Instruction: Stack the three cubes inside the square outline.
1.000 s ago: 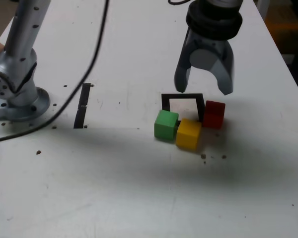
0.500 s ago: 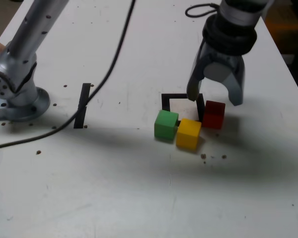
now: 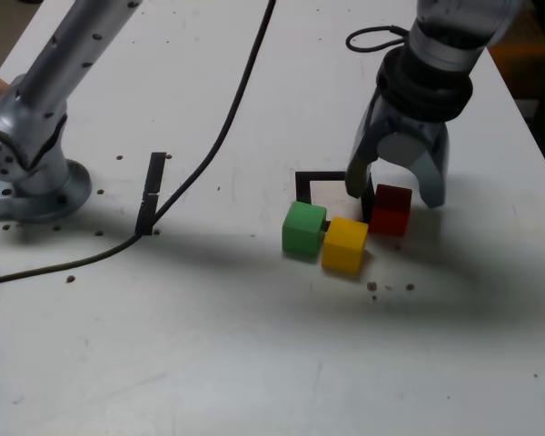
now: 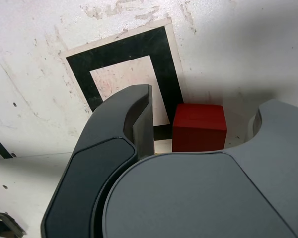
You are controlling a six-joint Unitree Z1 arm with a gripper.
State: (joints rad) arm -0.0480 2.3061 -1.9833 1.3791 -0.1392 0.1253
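A white, scuffed tabletop (image 3: 254, 345) is seen, with wide bare room toward the near edge and toward the exterior view's left, where a silver arm base (image 3: 32, 177) is bolted down and a black cable (image 3: 220, 136) is trailed across the surface. The thin black square outline with a white centre (image 3: 320, 179) is found near the middle, and the three small matte cubes are crowded along its near and right sides: the green cube (image 3: 303, 228) lies on its near-left corner, the yellow cube (image 3: 345, 243) is set touching the green one, and the red cube (image 3: 391, 209) is placed just outside the outline's right edge in the exterior view. The grey two-fingered gripper (image 3: 396, 189) is held low over the red cube with its jaws spread apart, one finger (image 4: 139, 119) over the outline's border and the other beyond the cube; nothing is gripped, and a gap is seen on the wrist view between the cube (image 4: 198, 127) and each finger. A thin straight black strip (image 3: 151, 193) is laid well apart, near the base. Small dark specks are scattered about. No writing can be read.
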